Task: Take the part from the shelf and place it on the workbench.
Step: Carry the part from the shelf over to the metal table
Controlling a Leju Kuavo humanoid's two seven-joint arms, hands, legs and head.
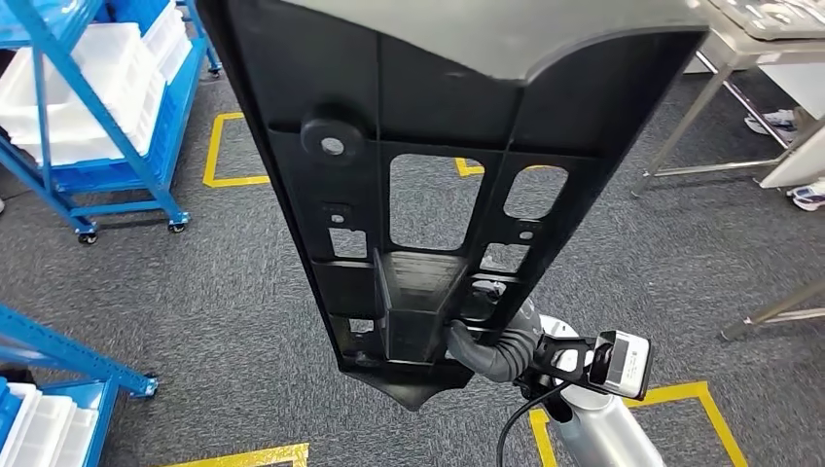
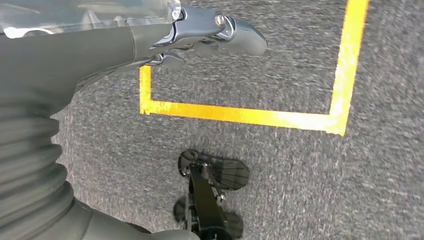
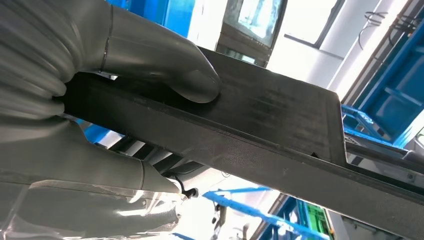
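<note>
Your right hand grips the part, a long black plastic panel with cut-out windows, a round boss and a boxed rib near its lower end. You hold it upright, close in front of the head camera, so it covers the middle of that view from the top edge down to the hand. In the right wrist view the grey thumb presses flat on the part's dark face, with the other fingers wrapped round beneath its edge. Your left hand hangs over the grey carpet with nothing in it, its fingers apart and reaching out over a yellow tape outline. To the left in the head view stands a blue shelf on castors, carrying white bins; a second blue shelf sits at the lower left corner. At the upper right, the metal legs of the workbench stand on the carpet, well apart from the part. Yellow tape squares mark the floor behind the part and under your right arm.
</note>
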